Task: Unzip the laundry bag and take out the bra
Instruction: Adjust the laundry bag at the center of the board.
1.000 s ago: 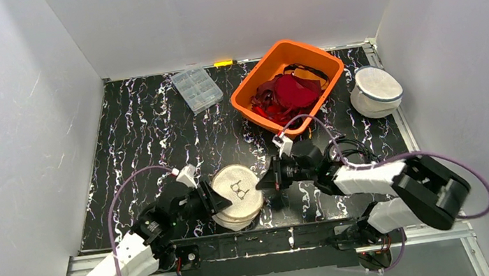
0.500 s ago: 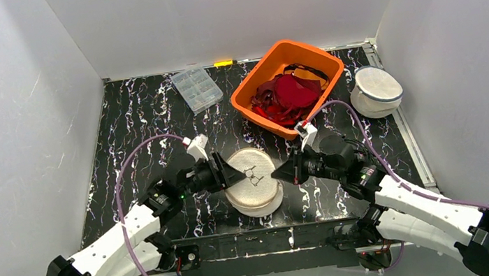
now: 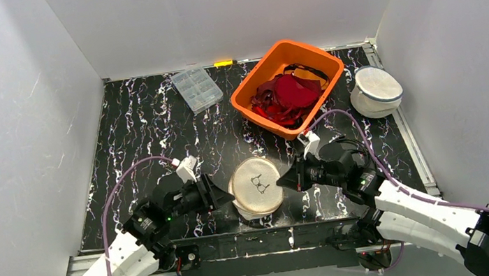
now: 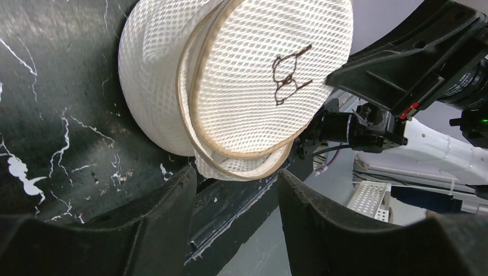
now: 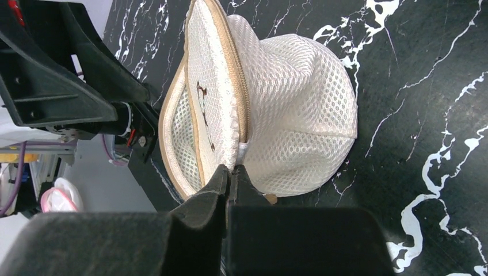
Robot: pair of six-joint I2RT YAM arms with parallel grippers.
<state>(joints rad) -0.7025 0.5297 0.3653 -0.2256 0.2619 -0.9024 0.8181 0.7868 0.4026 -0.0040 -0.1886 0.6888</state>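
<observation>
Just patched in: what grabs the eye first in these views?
The round mesh laundry bag near the front edge, its lid gaping partly unzipped, between the two grippers. The right gripper is pinched shut on its zip seam; the left gripper stands open beside it. Behind, an orange bin holds red garments.

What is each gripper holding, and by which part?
The right gripper pinches the laundry bag at its zip edge; the left gripper is open, holding nothing.

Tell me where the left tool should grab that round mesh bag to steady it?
Probably the soft side wall of the mesh bag, below the tan zipper rim. Come from the left with the open left tool: that wall bulges toward it, clear of the half-open lid.
</observation>
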